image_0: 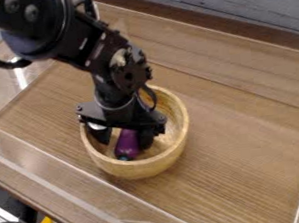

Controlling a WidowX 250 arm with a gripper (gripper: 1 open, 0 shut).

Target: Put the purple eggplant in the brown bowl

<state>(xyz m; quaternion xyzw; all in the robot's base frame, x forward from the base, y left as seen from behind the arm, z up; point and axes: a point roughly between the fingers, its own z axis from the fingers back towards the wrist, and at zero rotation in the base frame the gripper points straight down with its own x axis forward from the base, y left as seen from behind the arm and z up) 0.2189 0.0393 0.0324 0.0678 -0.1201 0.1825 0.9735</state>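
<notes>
The black arm [64,37] reaches in from the upper left and points down into the wooden bowl [164,154]. Its gripper [125,136] stands with jaws spread apart just above the purple eggplant [125,143], which lies inside the bowl on the wooden table [244,93].

Black robot arm [64,37] reaching from the far left, wrist bent steeply downward; tool [123,134] pointing down, jaws spread wide, gripping nothing.
</notes>
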